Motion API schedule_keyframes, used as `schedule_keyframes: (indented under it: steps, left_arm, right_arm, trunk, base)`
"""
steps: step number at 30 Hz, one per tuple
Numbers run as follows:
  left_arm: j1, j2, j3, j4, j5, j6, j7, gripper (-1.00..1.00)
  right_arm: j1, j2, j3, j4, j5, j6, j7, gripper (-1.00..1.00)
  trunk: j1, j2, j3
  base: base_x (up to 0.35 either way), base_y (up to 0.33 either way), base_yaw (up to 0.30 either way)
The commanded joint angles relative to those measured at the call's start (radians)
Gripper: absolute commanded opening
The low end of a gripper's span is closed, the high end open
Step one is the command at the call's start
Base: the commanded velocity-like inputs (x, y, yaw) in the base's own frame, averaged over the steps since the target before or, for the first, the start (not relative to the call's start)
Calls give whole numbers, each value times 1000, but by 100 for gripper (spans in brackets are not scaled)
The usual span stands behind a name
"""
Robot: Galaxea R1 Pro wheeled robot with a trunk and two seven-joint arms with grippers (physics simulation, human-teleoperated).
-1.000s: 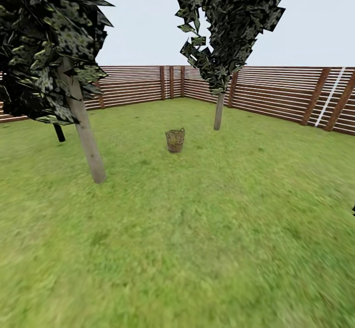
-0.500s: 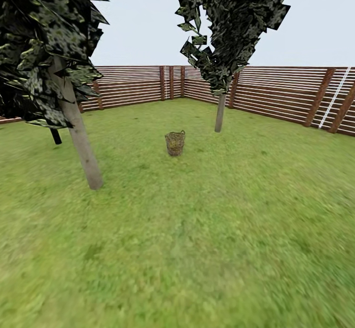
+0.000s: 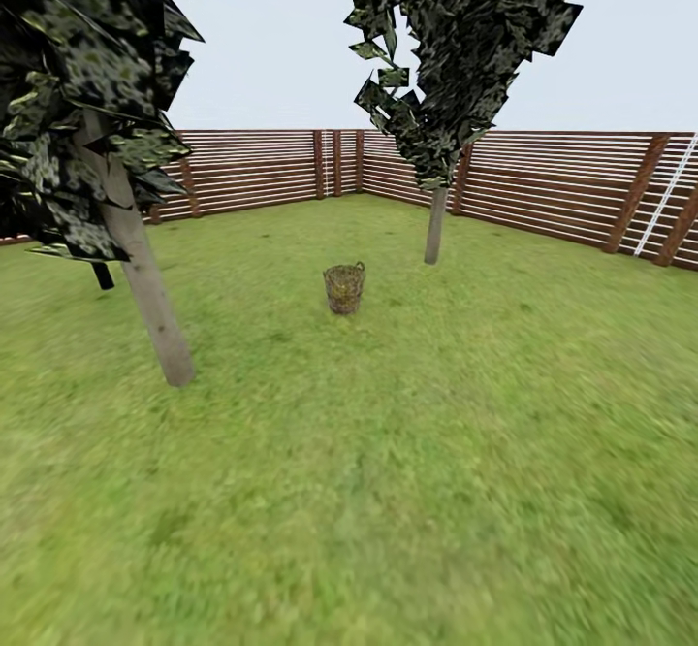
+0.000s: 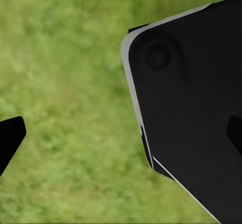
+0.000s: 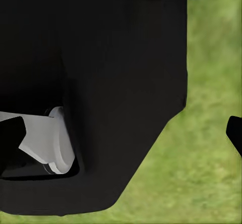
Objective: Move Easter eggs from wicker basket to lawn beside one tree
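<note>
The wicker basket [image 3: 344, 288] stands upright on the lawn [image 3: 388, 471] in the middle distance, straight ahead in the head view. Its inside is not visible from here, so the Easter eggs are hidden. A pale-trunked tree [image 3: 145, 287] rises to the near left of the basket, and a second such tree [image 3: 435, 224] stands just beyond it to the right. In the left wrist view my left gripper [image 4: 122, 135] hangs open over grass, its dark fingertips [image 4: 10, 135] far apart. My right gripper [image 5: 123, 133] is likewise open, with its fingertips [image 5: 235, 132] at the picture's edges.
A brown slatted fence [image 3: 543, 190] rings the garden behind the trees. A black trunk [image 3: 102, 275] stands behind the left tree. Part of my own dark body [image 4: 191, 113] hangs beside the left gripper, and another dark body part [image 5: 96, 82] sits before the right one.
The whole head view has shifted: the camera has moved closer, so the basket sits a little lower and the left tree further left. Nothing on the lawn has moved.
</note>
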Motion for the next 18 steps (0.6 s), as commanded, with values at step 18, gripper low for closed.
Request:
schedule_keyframes:
  steps: [18]
  left_arm:
    - [0, 0, -8, 0, -6, -3, 7, 100]
  right_arm:
    - [0, 0, -9, 2, -5, -34, 0, 100]
  trunk:
    - [1, -1, -1]
  base:
    - [340, 0, 0]
